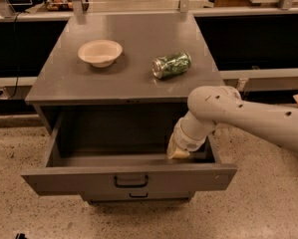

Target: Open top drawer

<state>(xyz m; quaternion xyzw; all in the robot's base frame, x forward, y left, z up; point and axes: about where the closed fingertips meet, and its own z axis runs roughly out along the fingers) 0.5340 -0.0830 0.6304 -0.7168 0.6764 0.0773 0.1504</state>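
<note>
The top drawer point(78, 179) of the grey metal cabinet stands pulled far out toward me, its deep box open and dark inside. A small black pull handle point(131, 181) sits at the centre of its front. My gripper point(178, 152) reaches down into the right side of the open drawer, just behind the front panel; my white arm point(248, 118) comes in from the right.
On the cabinet top point(138, 39) are a beige bowl point(100, 52) at the left and a green can point(172, 65) lying on its side at the right. A lower drawer handle point(130, 195) shows below. Dark shelving runs behind; speckled floor lies around.
</note>
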